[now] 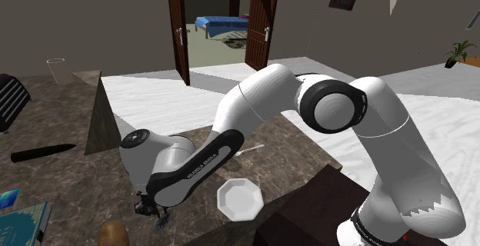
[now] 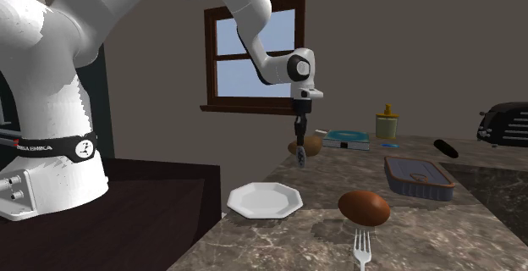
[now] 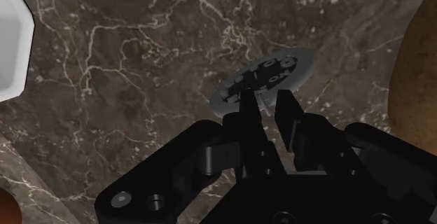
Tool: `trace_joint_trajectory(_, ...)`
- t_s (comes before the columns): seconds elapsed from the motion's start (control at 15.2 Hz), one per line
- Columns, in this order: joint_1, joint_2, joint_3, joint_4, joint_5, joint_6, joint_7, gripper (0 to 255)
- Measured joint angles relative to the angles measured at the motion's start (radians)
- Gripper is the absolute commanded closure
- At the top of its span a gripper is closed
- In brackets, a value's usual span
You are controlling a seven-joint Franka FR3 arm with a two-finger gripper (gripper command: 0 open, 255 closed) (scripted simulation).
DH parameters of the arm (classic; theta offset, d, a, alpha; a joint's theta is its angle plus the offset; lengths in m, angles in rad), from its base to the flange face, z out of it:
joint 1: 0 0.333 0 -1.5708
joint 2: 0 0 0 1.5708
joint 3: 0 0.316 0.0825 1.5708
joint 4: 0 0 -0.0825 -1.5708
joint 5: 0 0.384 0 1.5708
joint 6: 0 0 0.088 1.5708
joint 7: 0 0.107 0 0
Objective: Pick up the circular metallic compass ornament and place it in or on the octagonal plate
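Gripper [image 3: 266, 103] pinching compass [image 3: 269, 72] by rim; disc hangs off fingertips, looks clear of counter [image 3: 140, 61]. Step: carry. Plate [image 2: 265, 200] lower than gripper, toward stand. Next: traverse over plate, lower, release.

Dark veined marble countertop [image 2: 474, 235]. Brown wood-framed window [image 2: 228, 79] at 11 o'clock, second exterior view. Dark wooden doors [image 1: 261, 21] open, 12 o'clock, shoulder view.

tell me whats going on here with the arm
The white arm holds the compass, a round grey disc, with its jaws shut on the disc's edge. The disc hangs below the jaws and appears lifted off the marble counter. The white plate sits empty on the counter nearby, so the compass is not yet placed.
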Motion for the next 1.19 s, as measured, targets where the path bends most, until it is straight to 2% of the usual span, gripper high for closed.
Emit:
trace_joint_trajectory(0.53,-0.001,-0.005,0.001,-0.002,0.001,-0.002,-0.001,255)
trace_joint_trajectory(1.19,-0.018,-0.085,0.029,-0.002,0.033,-0.081,-0.018,255)
